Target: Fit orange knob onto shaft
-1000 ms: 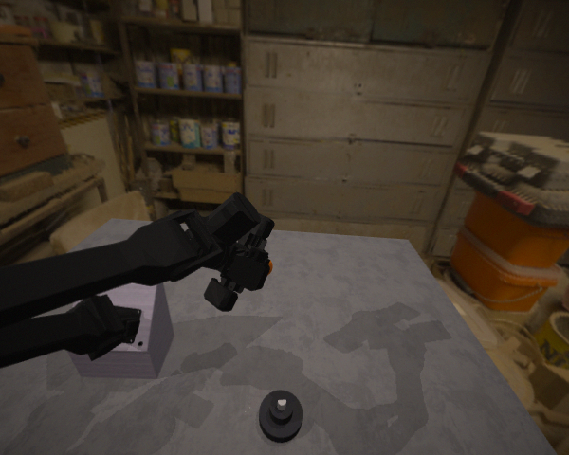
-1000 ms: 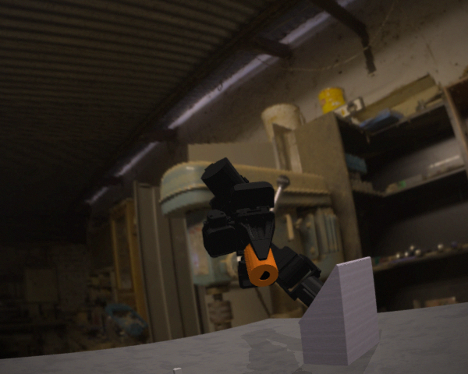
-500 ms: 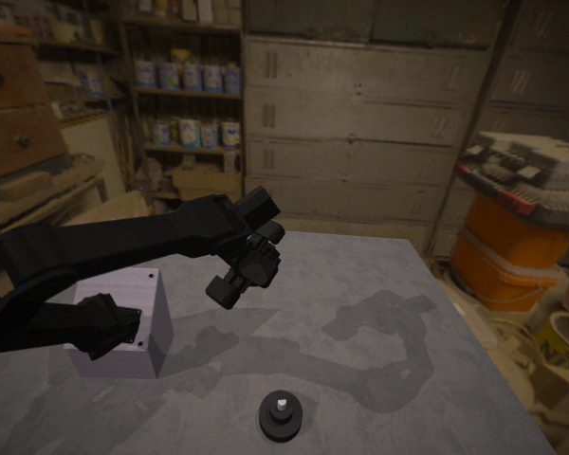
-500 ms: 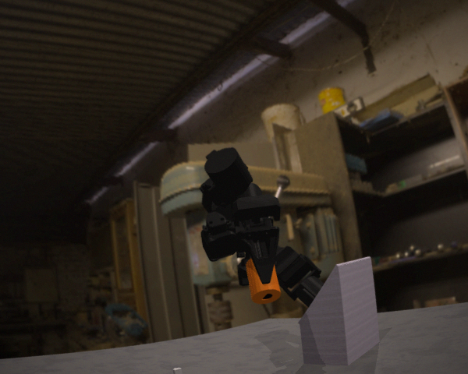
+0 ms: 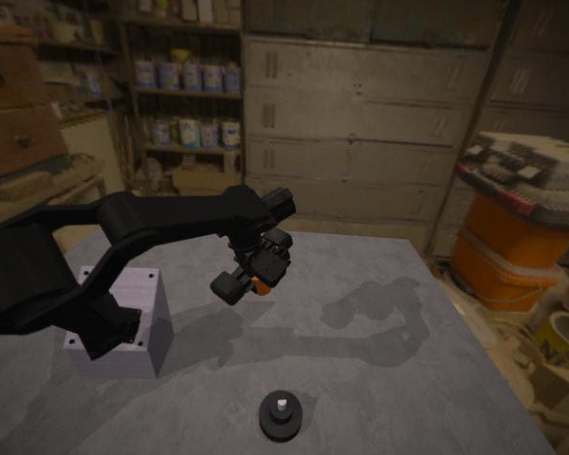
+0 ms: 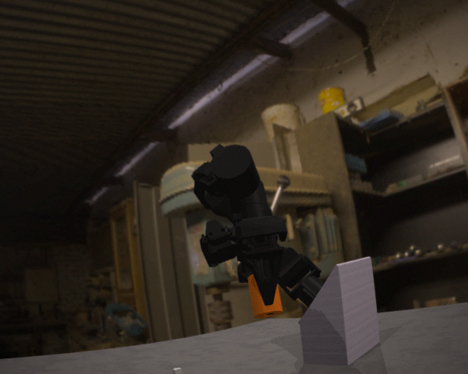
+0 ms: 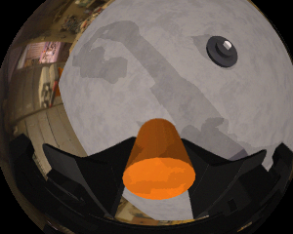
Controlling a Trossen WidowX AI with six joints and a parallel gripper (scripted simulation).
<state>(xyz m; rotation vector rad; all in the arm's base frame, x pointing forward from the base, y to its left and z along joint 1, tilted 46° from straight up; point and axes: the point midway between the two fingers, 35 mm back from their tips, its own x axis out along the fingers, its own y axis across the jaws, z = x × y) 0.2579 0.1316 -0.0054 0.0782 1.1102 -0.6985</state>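
Note:
My gripper (image 5: 256, 283) (image 6: 266, 295) (image 7: 157, 142) is shut on the orange knob (image 5: 262, 286) (image 6: 259, 299) (image 7: 158, 178) and holds it above the table, away from the pedestal. In the exterior view the knob tilts slightly and its underside faces down, with a sliver of the dark hole showing; the hole's flat side cannot be made out. The round dark pedestal (image 5: 270, 430) (image 7: 216, 58) stands at the near part of the table in the top view and at the upper right in the wrist view. Its silver shaft (image 5: 281, 404) (image 6: 177, 370) (image 7: 228, 45) points up, bare.
The arm's pale lilac mounting block (image 5: 118, 363) (image 6: 359, 314) stands on the grey table (image 5: 373, 406) (image 6: 234, 342) (image 7: 186, 29) at the left in the top view and at the right in the exterior view. The arm's shadow lies across the table.

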